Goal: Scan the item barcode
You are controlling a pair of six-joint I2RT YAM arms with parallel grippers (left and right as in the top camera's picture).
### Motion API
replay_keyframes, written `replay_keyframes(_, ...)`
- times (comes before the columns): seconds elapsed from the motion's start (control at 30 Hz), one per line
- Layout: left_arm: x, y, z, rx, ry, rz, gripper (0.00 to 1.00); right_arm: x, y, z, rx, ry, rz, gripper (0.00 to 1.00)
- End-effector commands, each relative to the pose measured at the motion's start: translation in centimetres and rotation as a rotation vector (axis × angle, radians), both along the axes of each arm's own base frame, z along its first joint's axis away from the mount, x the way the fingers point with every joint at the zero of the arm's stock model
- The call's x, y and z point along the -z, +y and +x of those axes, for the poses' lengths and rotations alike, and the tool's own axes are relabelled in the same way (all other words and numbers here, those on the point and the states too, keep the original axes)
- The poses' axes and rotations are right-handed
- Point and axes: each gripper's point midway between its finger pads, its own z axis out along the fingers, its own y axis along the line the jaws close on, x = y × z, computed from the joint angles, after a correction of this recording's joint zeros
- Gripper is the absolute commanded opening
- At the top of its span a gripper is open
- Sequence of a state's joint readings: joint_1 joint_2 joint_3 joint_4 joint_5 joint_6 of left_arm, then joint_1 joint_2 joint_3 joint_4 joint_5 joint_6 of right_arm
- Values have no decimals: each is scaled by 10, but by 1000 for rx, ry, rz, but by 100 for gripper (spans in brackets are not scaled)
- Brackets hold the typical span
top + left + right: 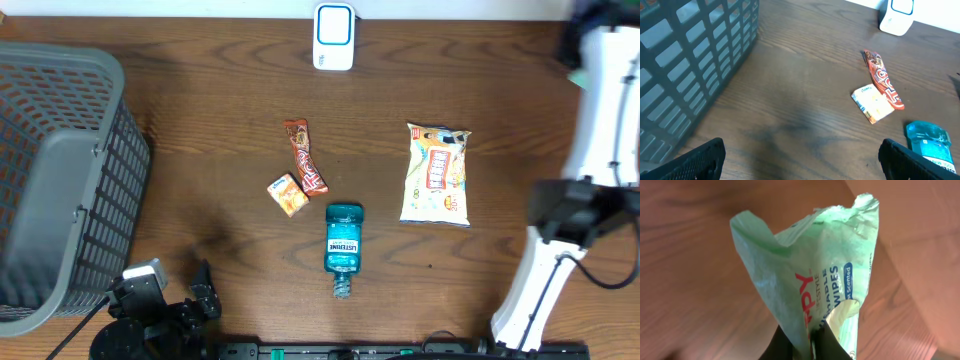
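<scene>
Overhead: a grey basket (60, 180) is filling the left side of the table (220, 120). A white scanner (333, 37) is standing at top centre. Around mid-frame are lying 4 items: a candy bar (305, 155), a small orange packet (287, 193) touching its lower left, a teal bottle (343, 245) just below with its cap pointing down-frame, and a snack bag (437, 173) to the right. The left gripper (200, 290) is sitting at lower left, beside the basket. The right arm (590, 180) is running up the right edge.

Left wrist: the 2 fingers (695, 160) are showing in the bottom corners, spread wide and holding nothing. The basket is filling the upper left; scanner, bar, packet and bottle are lying toward the right.

Right wrist: the right gripper (807, 345) is pinching the bottom edge of a green wipes pack (815, 280), jaws pressed together on it. The pack is standing up through mid-frame above the table.
</scene>
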State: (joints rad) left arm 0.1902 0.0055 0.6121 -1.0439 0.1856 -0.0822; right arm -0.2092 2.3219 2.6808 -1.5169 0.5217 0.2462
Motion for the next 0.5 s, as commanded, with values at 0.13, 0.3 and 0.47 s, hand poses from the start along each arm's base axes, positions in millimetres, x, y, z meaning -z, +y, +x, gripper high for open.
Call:
replay_keyframes(0.13,0,-1,0,0,-1,-10,98,110,-102,-42,242,72,190,1)
replay_keyframes(0.3,0,-1,0,0,-1,-10,98,159,-142,-75,299,59,330,1)
replay_keyframes(0.47,0,-1,0,0,-1,-10,98,164,-179,-111,399,90,270,12)
